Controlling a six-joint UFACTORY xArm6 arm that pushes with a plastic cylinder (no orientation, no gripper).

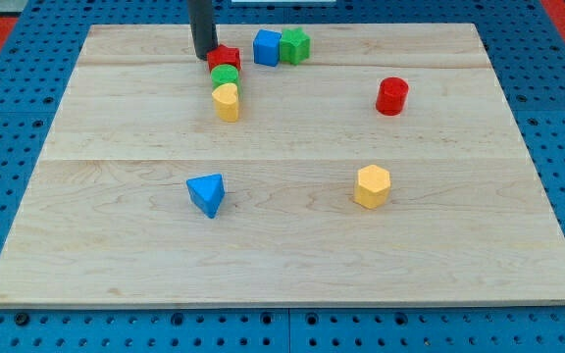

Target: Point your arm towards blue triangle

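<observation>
The blue triangle point(206, 194) lies on the wooden board point(282, 255), left of centre toward the view's bottom. My tip point(203, 55) comes down from the view's top and rests at the top left of the board, just left of a red block point(225, 58). The tip is far above the blue triangle in the view and does not touch it.
Below the red block sit a green round block point(226, 75) and a yellow block point(227, 101) in a column. A blue cube point(267, 47) and a green block point(295, 45) stand at the top centre. A red cylinder point(392, 96) is at the right, a yellow hexagon point(372, 186) lower right.
</observation>
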